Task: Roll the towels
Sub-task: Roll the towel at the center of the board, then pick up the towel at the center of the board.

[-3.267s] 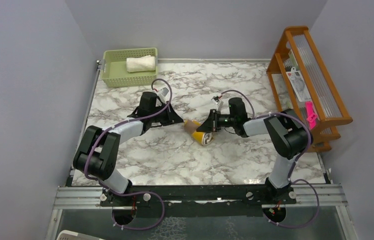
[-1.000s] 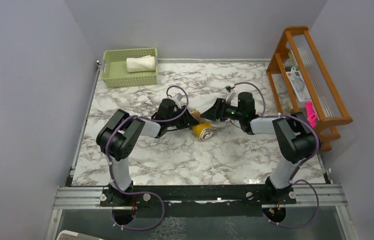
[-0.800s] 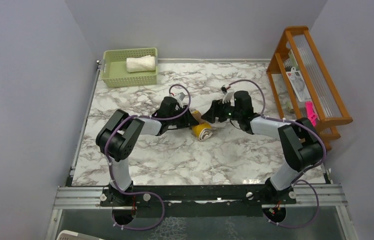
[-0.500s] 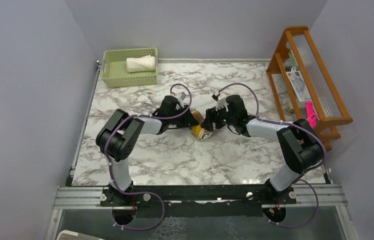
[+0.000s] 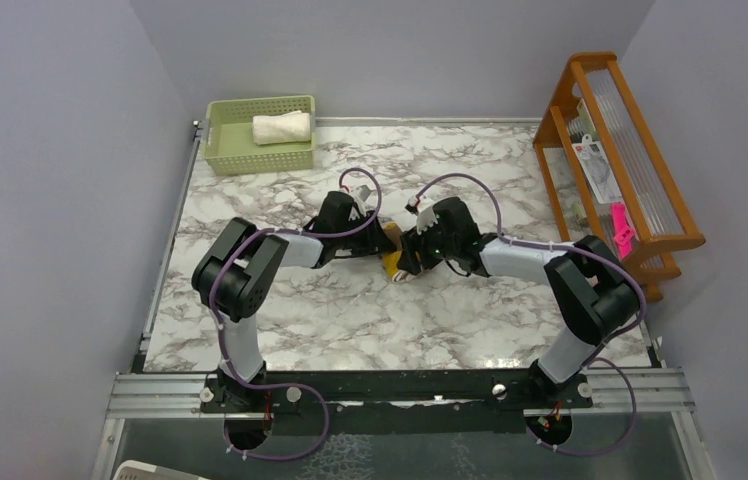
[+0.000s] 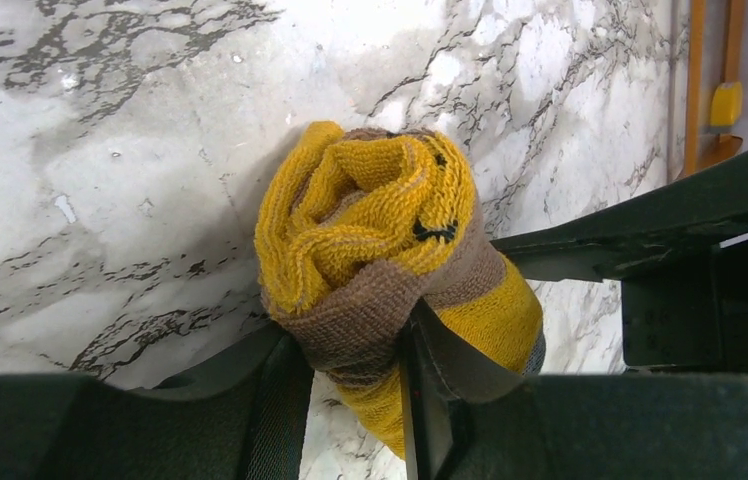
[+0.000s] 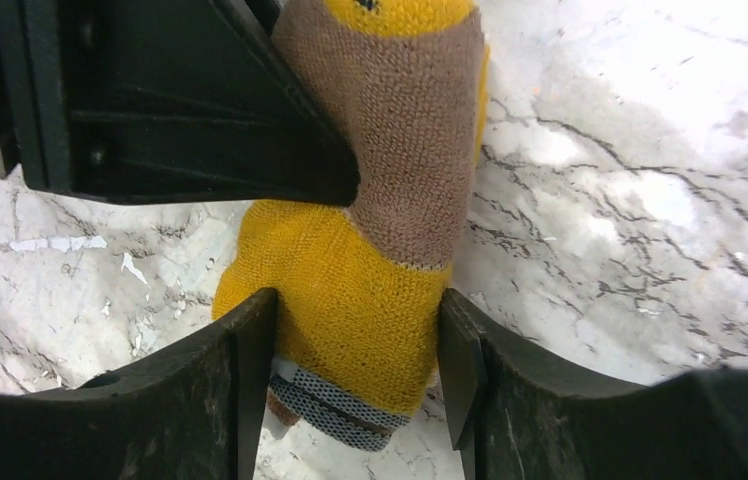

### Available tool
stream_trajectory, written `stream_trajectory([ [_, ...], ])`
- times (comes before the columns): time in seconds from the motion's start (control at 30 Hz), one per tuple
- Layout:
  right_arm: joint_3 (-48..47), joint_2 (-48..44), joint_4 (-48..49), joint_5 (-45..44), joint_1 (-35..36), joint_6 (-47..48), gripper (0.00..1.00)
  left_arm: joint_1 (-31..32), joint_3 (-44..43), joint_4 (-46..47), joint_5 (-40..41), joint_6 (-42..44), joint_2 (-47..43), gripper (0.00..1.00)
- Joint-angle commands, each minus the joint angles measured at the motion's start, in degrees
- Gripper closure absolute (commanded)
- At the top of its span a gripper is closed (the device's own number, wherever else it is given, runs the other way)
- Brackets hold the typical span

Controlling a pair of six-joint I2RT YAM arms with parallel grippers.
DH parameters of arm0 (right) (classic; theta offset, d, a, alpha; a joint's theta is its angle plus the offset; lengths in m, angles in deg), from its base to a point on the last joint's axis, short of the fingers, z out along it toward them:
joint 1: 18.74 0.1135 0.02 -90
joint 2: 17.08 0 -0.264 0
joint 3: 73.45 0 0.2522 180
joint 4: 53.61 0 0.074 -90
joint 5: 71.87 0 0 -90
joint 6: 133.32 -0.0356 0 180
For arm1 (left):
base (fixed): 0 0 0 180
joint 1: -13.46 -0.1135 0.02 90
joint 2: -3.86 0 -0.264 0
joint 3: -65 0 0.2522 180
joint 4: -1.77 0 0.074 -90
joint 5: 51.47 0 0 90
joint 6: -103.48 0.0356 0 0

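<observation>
The mustard-yellow towel (image 5: 393,264) with a brown patch lies rolled up mid-table. My left gripper (image 5: 381,246) is loosening around the roll's brown-banded part; in the left wrist view its fingers (image 6: 280,390) straddle the towel (image 6: 370,200). My right gripper (image 5: 409,256) comes from the other side. In the right wrist view both its pads (image 7: 255,340) press the yellow end of the towel (image 7: 350,270), with the left gripper's finger (image 7: 180,100) just above. The cream-white towel (image 5: 281,127) lies rolled in the pale green basket (image 5: 232,155) at the back left.
A wooden rack (image 5: 615,160) with packets and a pink item stands along the right edge. The marble tabletop (image 5: 370,320) is walled by grey panels on the left, back and right. The two arms meet at the table's middle.
My right gripper has moved left over the roll's near end and opened wider, and is now closing on it. The left gripper has come down, moved right and opened a little.
</observation>
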Motion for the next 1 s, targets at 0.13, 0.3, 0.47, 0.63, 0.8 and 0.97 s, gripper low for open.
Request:
stream_trajectory([
  [0.13, -3.05, 6.97, -7.6, -2.0, 0.37, -2.01, 0.55, -4.36, 1.58, -5.22, -0.78, -0.5, 2.34, 0.59],
  [0.3, -2.52, 9.08, -4.91, 3.34, 0.28, -6.43, 0.74, -4.74, 4.3, -0.84, -4.53, -4.41, 0.87, 0.47],
  [0.47, -2.06, 10.48, -0.53, 10.78, -0.58, -11.99, 0.99, -4.41, 10.72, 10.3, -8.23, -13.19, 0.82, 0.33],
  [0.63, -0.7, 11.0, 7.7, 20.18, -1.48, -17.03, 0.99, -3.78, 14.24, 17.93, -8.55, -18.04, 1.98, 0.26],
  [0.8, 0.59, 12.86, 16.51, 28.16, -1.48, -22.15, 0.99, -3.68, 16.51, 27.54, -8.84, -24.44, 4.95, 0.25],
  [0.97, 1.36, 13.43, 21.21, 30.55, -1.51, -24.86, 0.99, -3.55, 18.14, 34.44, -8.65, -28.14, 7.12, 0.41],
])
